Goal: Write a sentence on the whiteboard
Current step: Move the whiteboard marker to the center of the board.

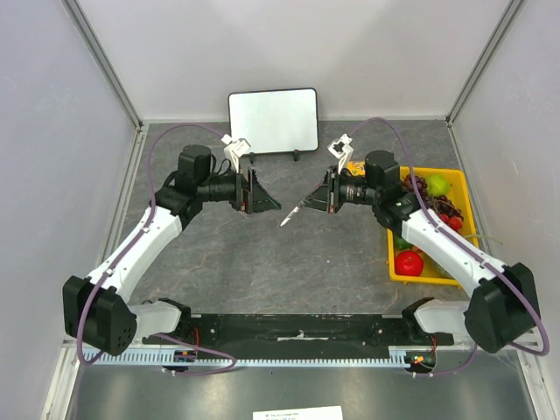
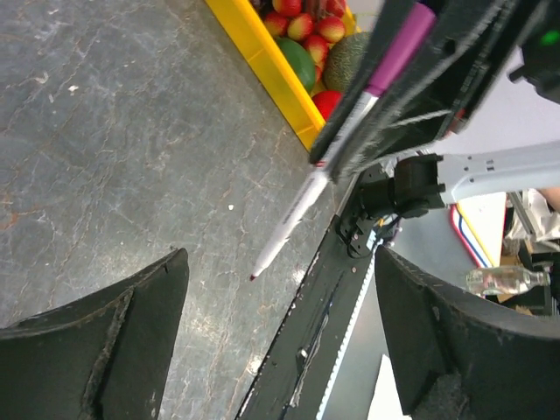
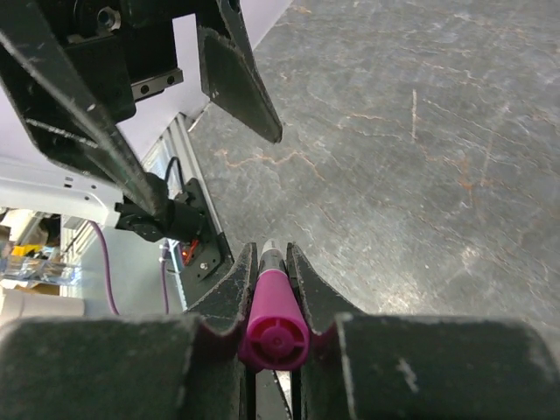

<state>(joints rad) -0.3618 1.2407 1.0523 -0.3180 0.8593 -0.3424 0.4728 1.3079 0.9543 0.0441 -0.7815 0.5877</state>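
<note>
1. The left jaws are spread wide and hold nothing; they hang over the counter (image 1: 289,271) left of centre.
2. The right jaws pinch a marker (image 1: 296,213) near its magenta end. Its white barrel slants toward the left jaws, and its bare tip is apart from them.
3. We see the whiteboard (image 1: 273,120) standing upright at the far edge, centre, against the back wall and well apart from both arms. Its face is plain white, with a thin black frame, rounded corners and two small black feet.
4. The counter is grey and stone-patterned. A yellow tray (image 1: 433,279) of fruit sits on the right, and pale walls enclose three sides.
</note>
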